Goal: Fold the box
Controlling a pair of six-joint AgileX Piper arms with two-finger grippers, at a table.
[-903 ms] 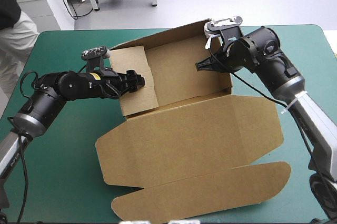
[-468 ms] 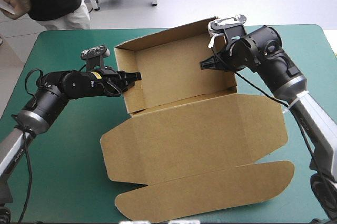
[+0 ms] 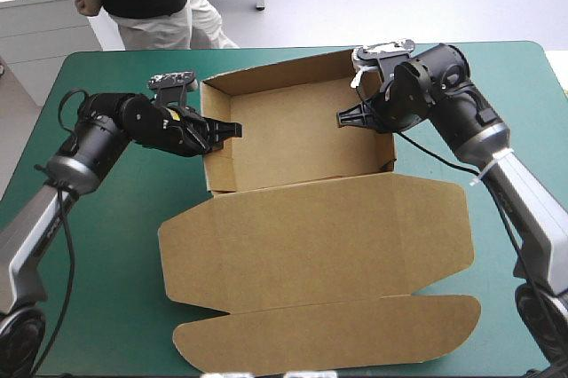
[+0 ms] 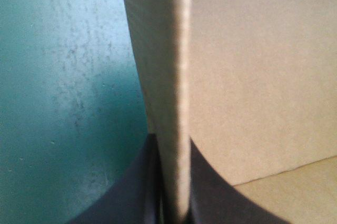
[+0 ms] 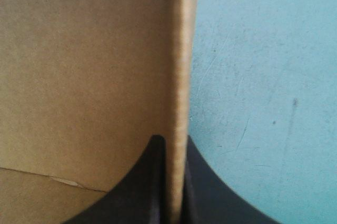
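Note:
The brown box (image 3: 293, 129) is held up as an open tray over the back of the table, its walls raised. Its lid (image 3: 319, 236) lies flat toward the front, ending in a long flap (image 3: 328, 334). My left gripper (image 3: 229, 129) is shut on the top edge of the tray's left wall. In the left wrist view that wall's edge (image 4: 176, 77) rises between the black fingers (image 4: 137, 192), with teal-green cover on one side. My right gripper (image 3: 346, 117) is shut on the right wall. In the right wrist view the wall's edge (image 5: 181, 50) runs up from between its fingers (image 5: 142, 192).
Bare teal-green cover (image 3: 98, 289) lies left of the lid, and more (image 3: 524, 85) to the right of the right arm. The flap's front edge reaches almost to the table's near edge.
My left gripper was open beside a left panel leaning inward; that wall now stands upright and the gripper has shut on it. The box shifted slightly. The right gripper kept its hold.

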